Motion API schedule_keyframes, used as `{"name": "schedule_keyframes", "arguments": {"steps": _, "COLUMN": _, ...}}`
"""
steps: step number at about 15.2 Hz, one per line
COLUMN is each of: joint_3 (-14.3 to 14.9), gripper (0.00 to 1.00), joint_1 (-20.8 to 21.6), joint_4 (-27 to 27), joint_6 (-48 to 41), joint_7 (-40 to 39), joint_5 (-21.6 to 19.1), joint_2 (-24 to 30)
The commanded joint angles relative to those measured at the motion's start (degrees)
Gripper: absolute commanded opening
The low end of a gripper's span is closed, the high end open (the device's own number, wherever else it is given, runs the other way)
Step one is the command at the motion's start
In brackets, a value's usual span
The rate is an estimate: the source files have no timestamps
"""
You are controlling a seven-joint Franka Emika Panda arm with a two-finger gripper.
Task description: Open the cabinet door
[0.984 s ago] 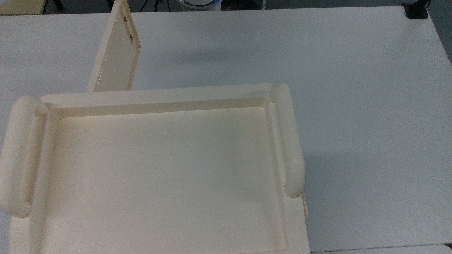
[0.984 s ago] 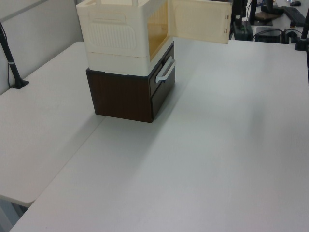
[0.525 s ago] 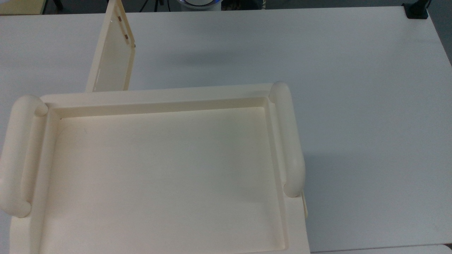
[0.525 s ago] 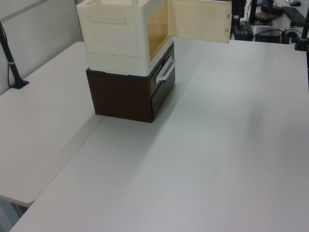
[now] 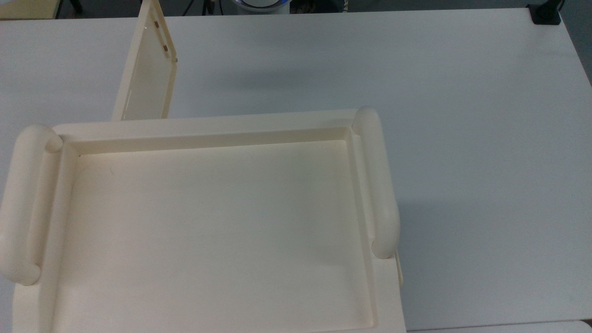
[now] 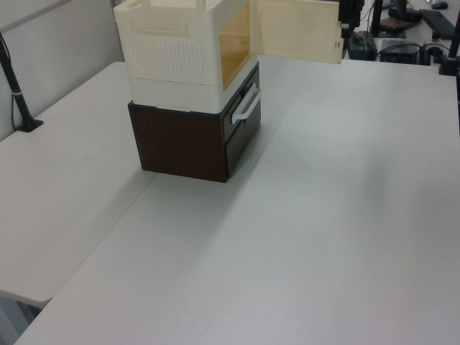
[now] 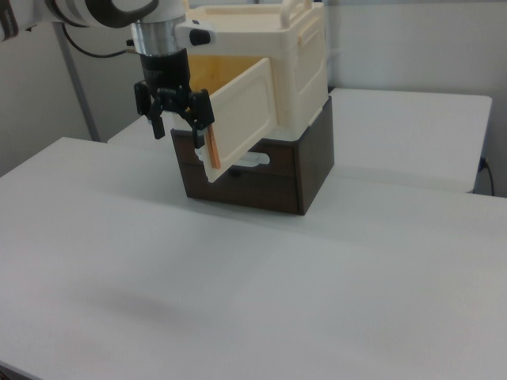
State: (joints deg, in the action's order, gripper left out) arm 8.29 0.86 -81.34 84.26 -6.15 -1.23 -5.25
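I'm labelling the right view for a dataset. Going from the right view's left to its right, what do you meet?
End effector → free edge of the open cabinet door → cream cabinet body on the dark brown drawer unit → bare white table.

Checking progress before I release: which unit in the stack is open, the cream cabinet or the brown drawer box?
The cream cabinet on top: its cabinet door is swung wide, while the brown drawer box underneath looks shut.
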Motion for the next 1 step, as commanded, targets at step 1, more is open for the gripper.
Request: {"name": "schedule_keyframes", "arguments": {"steps": 1, "joint_3": 0.6, "gripper": 1.0, "joint_1": 0.3, "joint_4": -1.5, "joint_6": 1.3, "joint_7": 0.4, "joint_5": -1.1, "joint_2": 1.2}}
